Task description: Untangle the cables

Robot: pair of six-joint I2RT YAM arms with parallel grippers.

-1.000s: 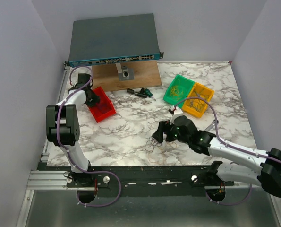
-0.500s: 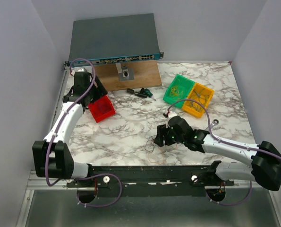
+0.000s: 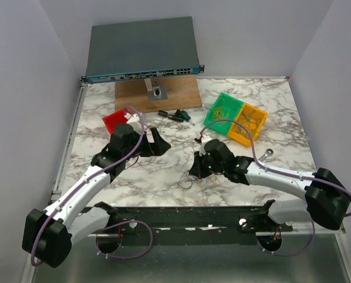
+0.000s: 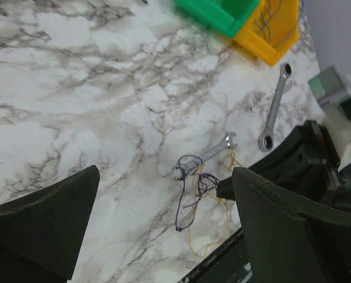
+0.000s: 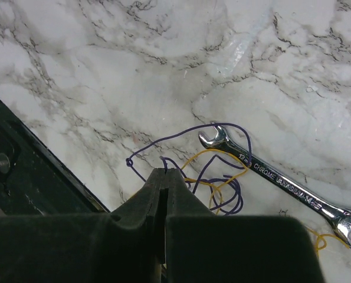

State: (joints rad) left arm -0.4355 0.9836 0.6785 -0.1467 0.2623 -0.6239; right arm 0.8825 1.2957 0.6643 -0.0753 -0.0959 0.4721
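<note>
Since 1 second ago the left arm has swung away from the red bin at the back left and now reaches over the middle of the marble tabletop. Its left jaws have gone from nearly closed to wide apart and hold nothing. The right arm has kept to the same spot, but the right jaws, open before, are now pressed together.

The cables, a small tangle of dark blue-purple and yellow strands, lie flat on the tabletop near its front edge, right of centre. The tips of the right jaws sit at the edge of this tangle; whether a strand is pinched between them I cannot tell. The left jaws hang well apart from the tangle, to its left and farther back.

A chrome vanadium double open-ended wrench lies in the tangle, with a purple strand curving around one open end. A 2nd wrench lies apart, toward the right. At the back right, a green bin and a yellow bin stand touching, each with fine wires inside. A network switch sits behind a wooden board.
</note>
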